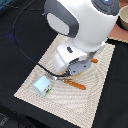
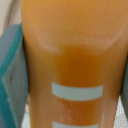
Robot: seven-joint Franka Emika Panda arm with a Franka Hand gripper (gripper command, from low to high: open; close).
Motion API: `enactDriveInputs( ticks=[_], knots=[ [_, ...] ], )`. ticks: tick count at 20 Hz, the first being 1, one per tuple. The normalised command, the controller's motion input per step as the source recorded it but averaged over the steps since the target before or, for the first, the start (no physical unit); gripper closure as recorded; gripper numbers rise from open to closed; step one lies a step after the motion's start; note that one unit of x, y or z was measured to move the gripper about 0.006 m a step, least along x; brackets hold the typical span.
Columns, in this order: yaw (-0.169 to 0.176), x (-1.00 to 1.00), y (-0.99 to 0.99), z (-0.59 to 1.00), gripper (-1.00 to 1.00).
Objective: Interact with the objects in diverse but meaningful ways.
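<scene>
Dark surface (image 1: 15,60) w/ a beige woven mat (image 1: 92,92) laid on it, tilted like a diamond in the exterior view. Mat is the landmark here.

Near the mat's corner toward the exterior view's left: pale blue carton (image 1: 42,86), lying on the mat, greenish bits on its side. A black cable (image 1: 22,22) loops over the dark surface beyond the mat on that side and runs in toward the arm.

Mid-mat: the white arm (image 1: 82,20) fills part of the frame, wrist down low over the mat centre. End effector (image 1: 70,71) sits right at the mat, fingers mostly hidden under the wrist housing. An orange handle (image 1: 77,85) pokes out on the mat just beside it; another orange bit (image 1: 94,60) shows on the far side of the wrist — can't tell what either belongs to.

Wrist view: a yellow-orange slab (image 2: 75,60) fills the frame, very close, w/ two pale bars across it; grey-teal finger (image 2: 11,65) pressed alongside one edge. Looks gripped, and the other finger shows at the opposite edge.

Past the mat, exterior view's right top corner: a pale bowl (image 1: 122,17) on a brownish patch.
</scene>
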Motion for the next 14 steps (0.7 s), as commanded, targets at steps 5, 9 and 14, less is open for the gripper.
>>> enactDriveInputs(
  ticks=[5,9,14],
  knots=[
    [-0.087,-0.58,0.02,0.13,1.00],
    [-0.088,-0.54,0.00,0.05,1.00],
    [-0.063,-0.51,0.03,0.00,1.00]
  ],
)
